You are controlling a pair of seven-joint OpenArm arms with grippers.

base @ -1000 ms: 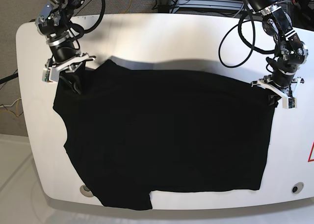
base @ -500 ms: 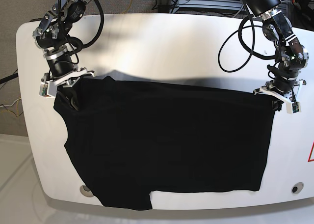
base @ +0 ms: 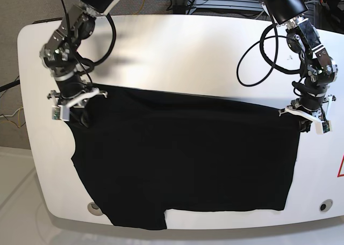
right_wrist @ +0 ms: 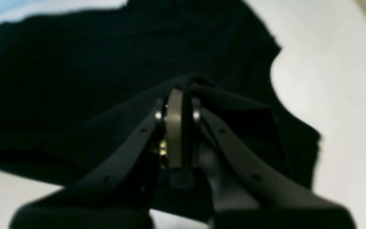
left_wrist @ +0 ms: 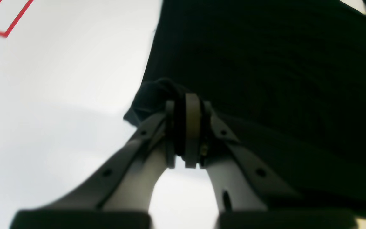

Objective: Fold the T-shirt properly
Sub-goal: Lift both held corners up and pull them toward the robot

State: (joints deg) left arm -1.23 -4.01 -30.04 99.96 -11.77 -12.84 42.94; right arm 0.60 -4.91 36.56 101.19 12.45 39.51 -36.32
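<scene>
The T-shirt (base: 188, 159) lies spread across most of the white tabletop (base: 177, 51), its far edge pulled into a nearly straight line between the two arms and its near hem hanging close to the tabletop's front edge. One sleeve droops past that front edge on the side of the right arm.

The left claw (left_wrist: 186, 133) is clamped shut on a bunched corner of the T-shirt, the cloth wadded between its pads, as the left wrist view shows. The right claw (right_wrist: 176, 133) is likewise closed on a pinch of the T-shirt at the opposite far corner, with folds of cloth rising around its tips. In the base view both grips sit at the T-shirt's far edge, one at each end.

The likely step is laying that far edge down straight and letting go of it. Risks from here: each grip is a small pinch of bunched cloth, so a pull that stretches the edge tighter could slide a corner free. If one arm leads the other, the edge will come out slanted. The overhanging sleeve may drag the whole T-shirt toward the front edge once the far side is let go.
</scene>
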